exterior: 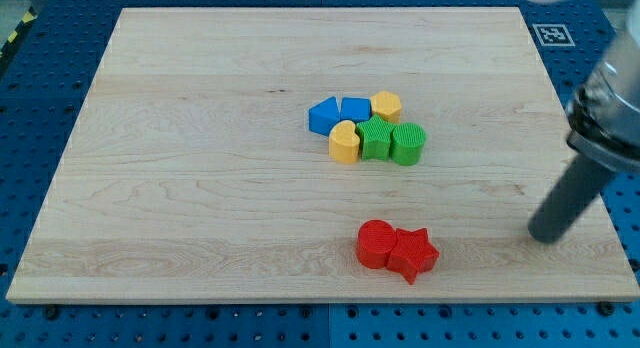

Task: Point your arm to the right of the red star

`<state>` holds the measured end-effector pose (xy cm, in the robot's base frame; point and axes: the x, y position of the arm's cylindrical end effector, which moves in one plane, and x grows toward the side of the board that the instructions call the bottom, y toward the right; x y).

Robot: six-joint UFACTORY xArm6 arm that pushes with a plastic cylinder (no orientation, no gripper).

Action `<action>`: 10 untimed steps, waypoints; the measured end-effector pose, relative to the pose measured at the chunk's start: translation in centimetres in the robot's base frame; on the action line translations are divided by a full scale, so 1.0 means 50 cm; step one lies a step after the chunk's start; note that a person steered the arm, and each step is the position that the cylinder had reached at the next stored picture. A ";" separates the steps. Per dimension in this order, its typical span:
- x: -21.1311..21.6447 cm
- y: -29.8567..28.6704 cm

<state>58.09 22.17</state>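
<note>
The red star lies near the view's bottom, right of the middle, touching a round red block on its left. My tip is on the board to the view's right of the star, well apart from it, at about the same height in the view. The dark rod leans up toward the view's right edge.
A cluster sits above the star near the board's middle: a blue triangle-like block, a blue block, a yellow hexagon, a yellow heart, a green star, a green round block. The wooden board's right edge is near my tip.
</note>
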 end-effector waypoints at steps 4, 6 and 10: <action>0.075 -0.008; 0.073 -0.019; 0.026 -0.068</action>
<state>59.38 18.76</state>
